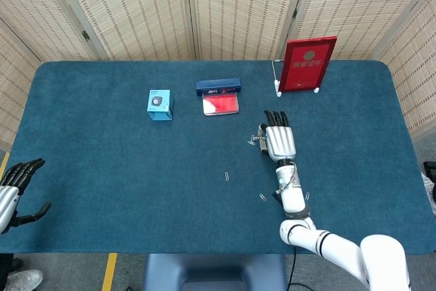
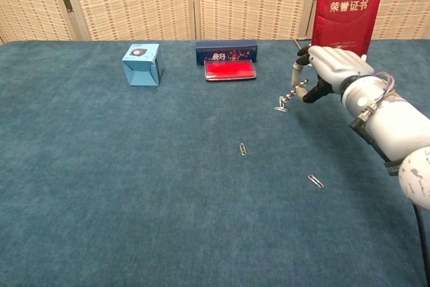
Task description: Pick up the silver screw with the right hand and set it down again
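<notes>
Head view: the right hand (image 1: 278,142) is over the middle of the blue felt-covered surface (image 1: 102,168), back upward, fingers pointing toward the far edge. The small silver metal screw (image 1: 257,140) shows only as a glint at the hand's thumb side, projecting toward the robot's left; at this size the grip cannot be confirmed here. A small silver wire paperclip (image 1: 251,142) lies just beside that glint. The left hand (image 1: 12,189) is well apart at the near left edge, fingers spread, holding nothing.

Chest view: the right hand (image 2: 329,68) pinches the silver screw (image 2: 289,97) between thumb and a fingertip, the other fingers curled loosely above. The screw's long axis slopes down and toward the robot's left, its lower end low over the surface, apparently touching or nearly touching the paperclip (image 2: 280,108). A red upright certificate folder (image 2: 348,8) stands behind the hand.

Judgement: the set-down turns on that downward-left tilt; release should lay the screw leftward of the hand, possibly on the paperclip.
</notes>
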